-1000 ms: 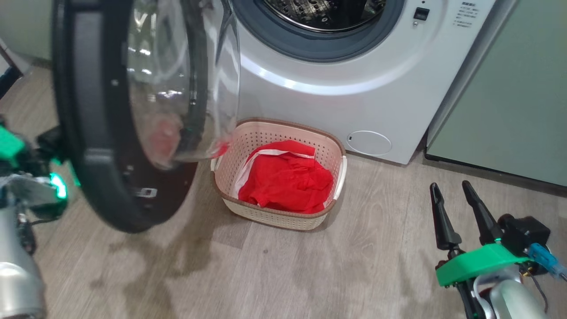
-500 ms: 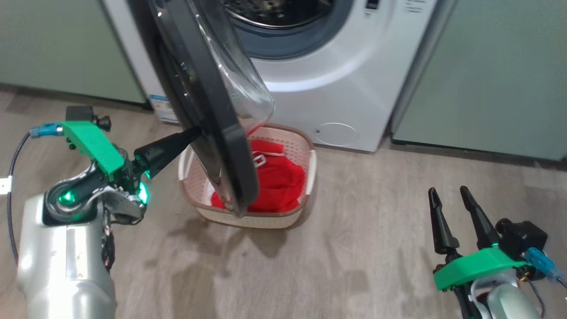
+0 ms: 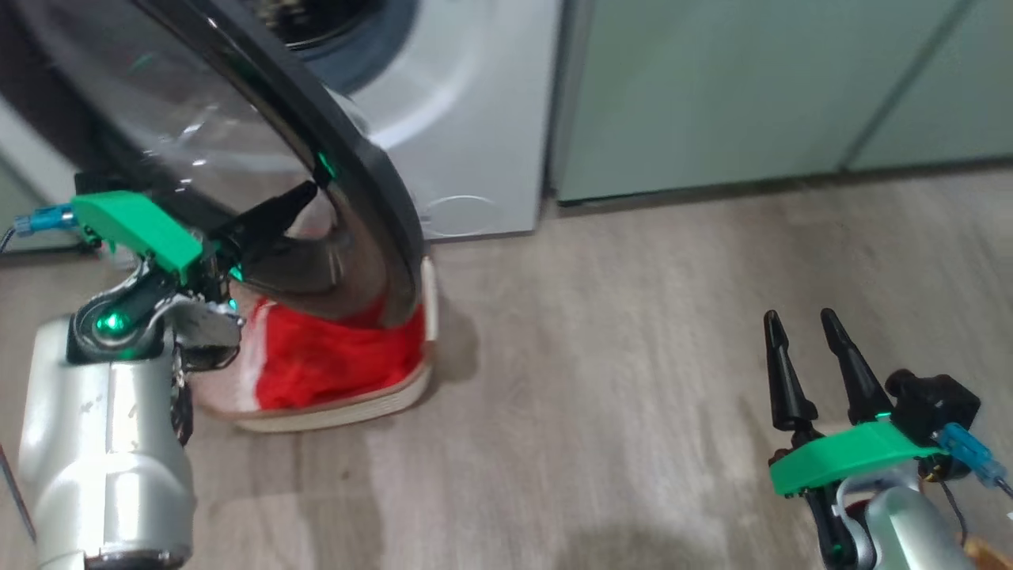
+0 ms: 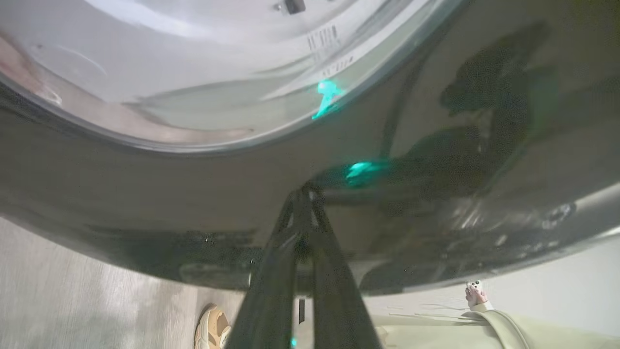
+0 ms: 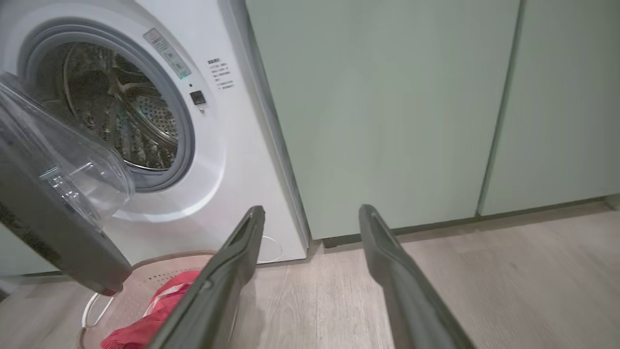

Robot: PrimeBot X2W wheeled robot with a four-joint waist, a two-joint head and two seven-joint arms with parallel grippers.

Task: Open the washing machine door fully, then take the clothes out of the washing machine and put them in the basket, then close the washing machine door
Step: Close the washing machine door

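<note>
Most of the job looks finished. The clothes (image 3: pixel 332 360) lie as a red heap inside the basket (image 3: pixel 396 396), which sits on the floor (image 3: pixel 593 396) at about 8 o'clock in the head view, just in front of the washing machine (image 3: pixel 467 103) at 11 o'clock. In the right wrist view the drum (image 5: pixel 121 111) at 9 o'clock shows bare steel with no fabric in the part that is visible, so emptying it seems done. What is left is the closing. The washing machine door (image 3: pixel 368 226) stands partly swung at 10 o'clock, its lower edge hanging over the basket and not latched. The left gripper (image 3: pixel 305 194) has its fingers pressed together, holding nothing, with the tips touching the door's glossy black ring. The left wrist view shows the same contact at its centre, so a push to shut the door is my reading of the step in hand. The right gripper (image 3: pixel 799 318) hovers at 4 o'clock over bare floor, well apart from the door and basket, its jaws spread and empty, with the green cabinets (image 3: pixel 752 79) beyond at 1 o'clock.
</note>
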